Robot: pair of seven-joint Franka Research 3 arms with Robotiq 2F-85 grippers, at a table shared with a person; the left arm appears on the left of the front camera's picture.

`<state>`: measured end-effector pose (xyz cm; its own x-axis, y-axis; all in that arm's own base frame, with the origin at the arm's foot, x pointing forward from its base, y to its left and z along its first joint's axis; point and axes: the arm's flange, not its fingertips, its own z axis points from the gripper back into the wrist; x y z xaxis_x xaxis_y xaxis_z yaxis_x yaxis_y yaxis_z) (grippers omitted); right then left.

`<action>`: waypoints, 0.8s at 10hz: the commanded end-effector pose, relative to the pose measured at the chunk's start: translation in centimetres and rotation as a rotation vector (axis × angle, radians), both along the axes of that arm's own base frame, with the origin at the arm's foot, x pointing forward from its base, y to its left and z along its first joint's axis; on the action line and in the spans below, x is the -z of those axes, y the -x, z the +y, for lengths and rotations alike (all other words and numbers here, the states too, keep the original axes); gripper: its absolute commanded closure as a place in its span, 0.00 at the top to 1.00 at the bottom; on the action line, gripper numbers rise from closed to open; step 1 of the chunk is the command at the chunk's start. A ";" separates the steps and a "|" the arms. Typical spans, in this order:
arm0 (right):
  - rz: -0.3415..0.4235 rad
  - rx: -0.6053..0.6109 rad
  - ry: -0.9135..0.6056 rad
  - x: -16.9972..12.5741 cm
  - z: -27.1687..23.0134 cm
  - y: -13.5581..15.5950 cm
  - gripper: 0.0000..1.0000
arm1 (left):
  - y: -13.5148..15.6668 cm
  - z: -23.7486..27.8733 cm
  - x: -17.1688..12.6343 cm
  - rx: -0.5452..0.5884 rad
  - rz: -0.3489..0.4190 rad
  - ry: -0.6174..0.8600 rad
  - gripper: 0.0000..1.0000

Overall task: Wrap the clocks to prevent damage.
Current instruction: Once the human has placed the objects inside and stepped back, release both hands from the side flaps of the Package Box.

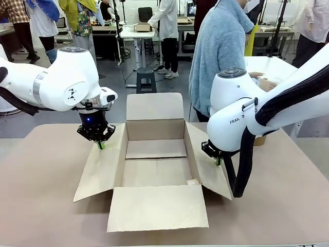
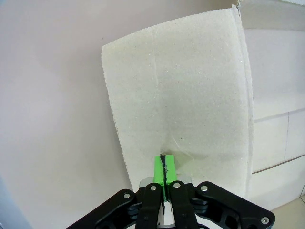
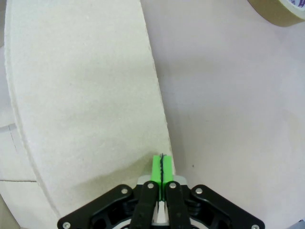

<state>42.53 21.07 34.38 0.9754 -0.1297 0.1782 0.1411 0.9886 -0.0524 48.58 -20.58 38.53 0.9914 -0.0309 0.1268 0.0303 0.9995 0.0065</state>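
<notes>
Green-tipped right claw [image 1: 218, 161], partly behind its arm [image 1: 229, 126]

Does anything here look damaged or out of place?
On the cardboard box, the left flap shows a faint crease right at the tips of the shut left jaws. Nothing else stands out.

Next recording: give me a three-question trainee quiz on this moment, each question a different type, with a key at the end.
1. True or false: the cardboard box already holds a clock.
2. The left end effector is: A) open above the box; B) shut, tips on the box's left flap; C) holding tape.
3. Fill in: the right end effector has its tips on the box's ____ flap.
Key: 1 false; 2 B; 3 right flap.
</notes>
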 end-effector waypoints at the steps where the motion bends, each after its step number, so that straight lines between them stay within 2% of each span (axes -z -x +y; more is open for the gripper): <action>1: -0.002 0.002 0.018 0.0 0.1 0.1 0.01 | -0.2 -0.1 0.0 0.008 0.003 -0.013 0.00; 8: -0.002 0.002 0.018 0.0 0.1 0.1 0.01 | -0.2 -0.1 0.0 0.008 0.003 -0.013 0.00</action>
<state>42.53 21.06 34.38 0.9754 -0.1299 0.1782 0.1412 0.9886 -0.0524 48.58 -20.58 38.53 0.9914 -0.0309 0.1268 0.0303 0.9995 0.0065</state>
